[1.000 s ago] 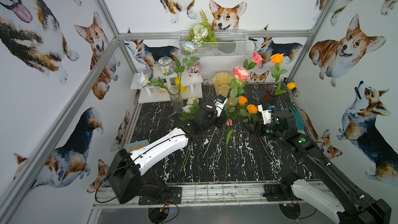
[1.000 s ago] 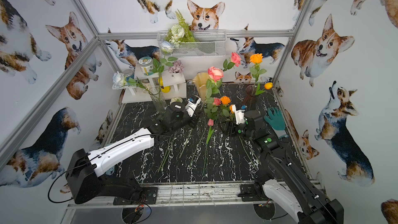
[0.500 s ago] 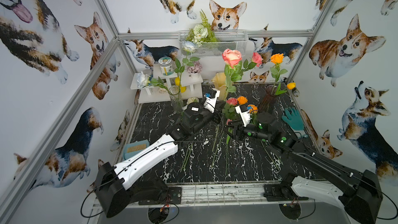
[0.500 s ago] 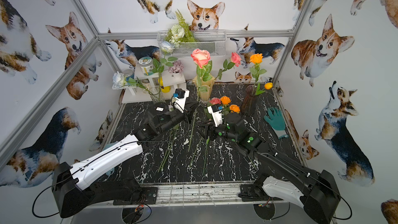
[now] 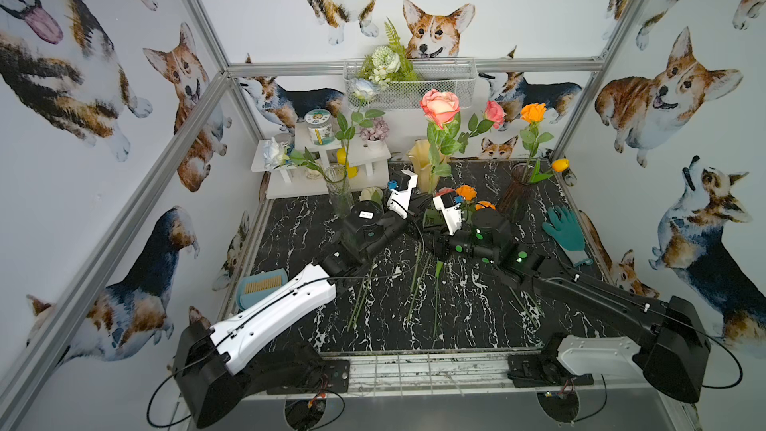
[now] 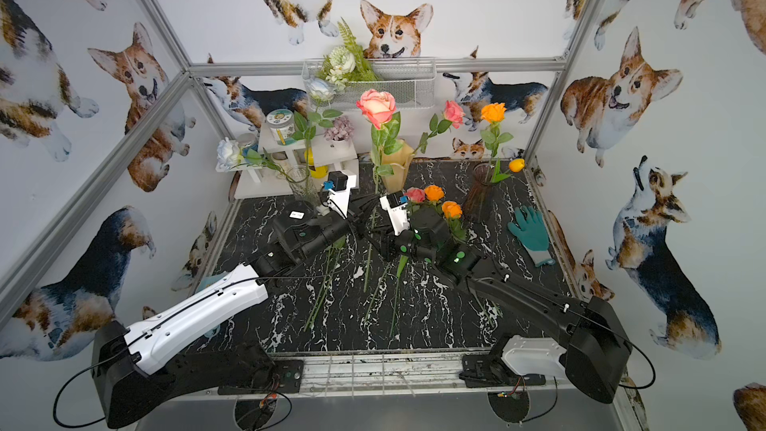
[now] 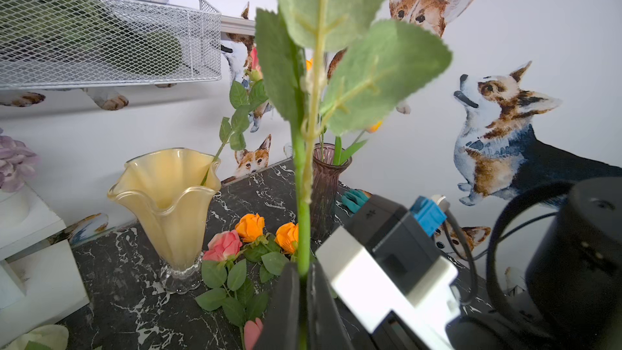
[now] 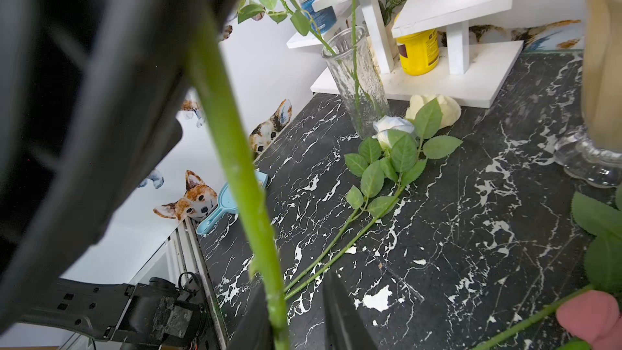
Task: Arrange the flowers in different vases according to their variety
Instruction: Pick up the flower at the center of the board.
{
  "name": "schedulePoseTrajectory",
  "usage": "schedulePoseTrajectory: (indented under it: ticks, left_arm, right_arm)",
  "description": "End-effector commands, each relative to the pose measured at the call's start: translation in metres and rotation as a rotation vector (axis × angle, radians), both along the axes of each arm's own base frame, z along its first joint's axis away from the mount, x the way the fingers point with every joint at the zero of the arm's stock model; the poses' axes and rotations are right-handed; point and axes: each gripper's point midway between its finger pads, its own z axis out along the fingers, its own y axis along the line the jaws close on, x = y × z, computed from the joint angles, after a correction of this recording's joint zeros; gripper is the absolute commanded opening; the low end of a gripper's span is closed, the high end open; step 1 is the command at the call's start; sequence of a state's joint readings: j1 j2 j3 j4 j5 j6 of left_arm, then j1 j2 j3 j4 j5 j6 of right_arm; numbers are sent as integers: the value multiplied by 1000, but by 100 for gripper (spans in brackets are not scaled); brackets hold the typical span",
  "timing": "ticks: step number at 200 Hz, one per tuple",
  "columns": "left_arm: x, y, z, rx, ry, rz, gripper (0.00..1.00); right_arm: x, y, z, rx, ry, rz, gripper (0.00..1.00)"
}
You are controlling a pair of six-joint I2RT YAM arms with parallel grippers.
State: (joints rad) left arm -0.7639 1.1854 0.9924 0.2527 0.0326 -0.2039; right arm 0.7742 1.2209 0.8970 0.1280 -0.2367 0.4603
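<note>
My left gripper (image 7: 303, 269) is shut on the green stem of a pink rose (image 5: 440, 104) and holds it upright beside the cream-yellow vase (image 5: 418, 163). Lower on that stem, my right gripper (image 8: 294, 281) is open around it: the stem rests against one finger (image 8: 255, 311) and the other stands apart. White roses (image 5: 273, 153) stand in the clear vase (image 5: 339, 190). A pink rose (image 5: 494, 113) leans out of the yellow vase. An orange rose (image 5: 533, 111) and a yellow tulip (image 5: 559, 164) are in the purple vase (image 5: 516, 192).
Orange roses (image 5: 466, 191), a pink rose (image 7: 223, 245), a pink tulip bud (image 7: 252, 331) and white roses (image 8: 392, 127) lie on the black marble table (image 5: 476, 317). A white shelf (image 5: 373, 167) with jars stands at the back left, a green glove (image 5: 566, 230) at the right.
The left gripper has lifted the pink rose higher and brought it upright. The right arm has swung left to the stem, and its jaws have narrowed around it.
</note>
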Motion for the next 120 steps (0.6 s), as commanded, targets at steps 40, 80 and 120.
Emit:
schedulePoseTrajectory:
  ticks: [40,80,120]
  left_arm:
    - [0,4,6,-27,-26,11,0]
    - [1,10,1,-17,-12,39,58]
    - [4,28,-14,21,25,101,85]
  right_arm:
    - [4,-2,11,2,-41,-26,7]
    - [13,-6,9,-41,-66,-61,4]
    - [40,-21,12,-107,-97,-120,3]
